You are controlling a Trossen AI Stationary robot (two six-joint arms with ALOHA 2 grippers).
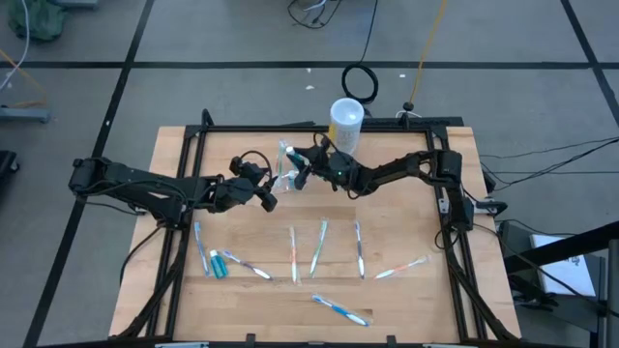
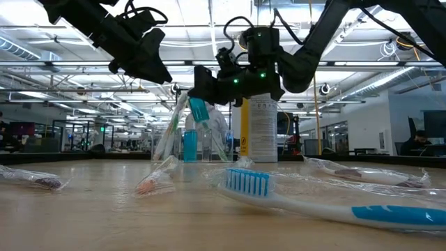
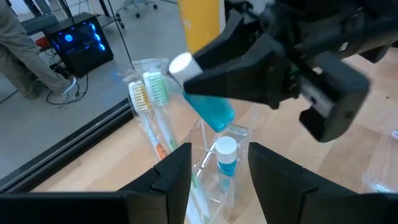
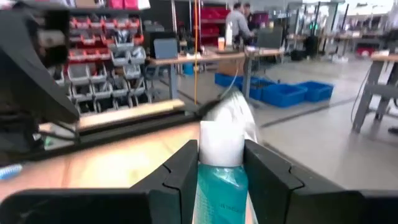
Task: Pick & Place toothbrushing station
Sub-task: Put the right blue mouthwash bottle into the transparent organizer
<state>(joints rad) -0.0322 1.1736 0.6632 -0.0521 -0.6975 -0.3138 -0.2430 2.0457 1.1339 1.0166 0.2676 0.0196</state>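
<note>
Teal tube (image 3: 208, 109) clenched in our right pincer (image 4: 219, 163) hangs cap-up over the clear holder (image 3: 217, 174) on the bench (image 1: 251, 309), ready for dropping in; left pincer (image 3: 219, 163), released, hovers beside, probably to steady it.

Pretty clearly an industrial robotics lab or workshop: grey concrete floor with dark taped lines (image 1: 116, 97), loose black cables (image 1: 360, 82), wall racks of small grey parts bins (image 4: 99, 74), blue plastic crates (image 4: 283, 93), wooden work tables (image 4: 205, 59), a person (image 4: 236, 25) at a far station.

Canister (image 1: 345, 125) just behind holder (image 1: 286, 166)
</note>
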